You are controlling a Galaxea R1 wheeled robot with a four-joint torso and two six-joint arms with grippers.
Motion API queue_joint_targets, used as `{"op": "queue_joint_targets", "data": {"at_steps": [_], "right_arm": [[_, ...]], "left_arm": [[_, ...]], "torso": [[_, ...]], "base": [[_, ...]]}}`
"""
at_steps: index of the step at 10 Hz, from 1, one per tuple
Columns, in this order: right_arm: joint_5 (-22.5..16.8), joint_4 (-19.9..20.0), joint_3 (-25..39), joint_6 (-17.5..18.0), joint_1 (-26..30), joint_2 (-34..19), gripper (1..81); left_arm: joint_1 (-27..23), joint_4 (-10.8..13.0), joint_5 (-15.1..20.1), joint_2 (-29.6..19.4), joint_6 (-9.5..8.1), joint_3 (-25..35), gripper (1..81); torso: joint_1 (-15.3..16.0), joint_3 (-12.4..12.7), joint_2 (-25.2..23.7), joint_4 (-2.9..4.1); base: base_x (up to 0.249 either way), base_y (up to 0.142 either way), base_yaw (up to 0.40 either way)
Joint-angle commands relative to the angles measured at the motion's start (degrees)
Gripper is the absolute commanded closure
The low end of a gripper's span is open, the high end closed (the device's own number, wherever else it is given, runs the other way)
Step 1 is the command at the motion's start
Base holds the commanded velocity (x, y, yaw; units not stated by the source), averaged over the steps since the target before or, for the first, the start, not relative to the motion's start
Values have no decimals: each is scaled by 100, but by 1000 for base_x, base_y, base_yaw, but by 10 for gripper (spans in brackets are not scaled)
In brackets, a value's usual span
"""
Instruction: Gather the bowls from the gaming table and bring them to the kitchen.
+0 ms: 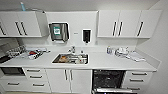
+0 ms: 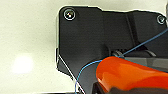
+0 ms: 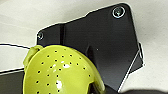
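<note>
Close before the left wrist camera sits the orange-red bowl [image 2: 130, 75], its glossy curved wall pressed up against the dark robot plate, with a thin blue cable [image 2: 140, 46] crossing in front of the plate and looping down beside the bowl; the left gripper's fingers cannot be made out, so whether it clamps the bowl cannot be told. Before the right wrist camera sits the yellow-green bowl [image 3: 60, 72], rounded side toward the lens, its wall dotted with small holes and a small lug standing out at its rim; here too it cannot be told whether the right gripper grips the bowl. Behind both bowls lies a pale, plain surface. Farther out, the head camera faces the kitchen: a white counter [image 1: 107, 62] runs across the view with a steel sink [image 1: 71, 59] set into it, holding several items too blurred to name. A faucet [image 1: 72, 49] stands behind the sink. On the wall above hang a steel towel dispenser [image 1: 59, 31] and, to its right, a black soap dispenser [image 1: 86, 35]. White upper cabinets [image 1: 120, 23] with dark bar handles flank them. A dish rack [image 1: 27, 53] with some red item sits on the counter's left, and clear containers [image 1: 121, 51] on the right. Below the counter an open dishwasher [image 1: 108, 80] shows dark between white drawers [image 1: 36, 77].
</note>
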Motion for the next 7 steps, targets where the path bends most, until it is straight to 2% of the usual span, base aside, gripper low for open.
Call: {"op": "queue_joint_targets", "data": {"at_steps": [1,7], "right_arm": [[-263,-61,12,-14,168,-90,811],[-263,-61,12,-13,176,-90,811]], "left_arm": [[-134,58,316,-32,35,-24,811],[-134,58,316,-32,36,-24,811]], "torso": [[-2,2,0,0],[-11,5,-11,0]], "base": [[196,0,0],[195,0,0]]}}
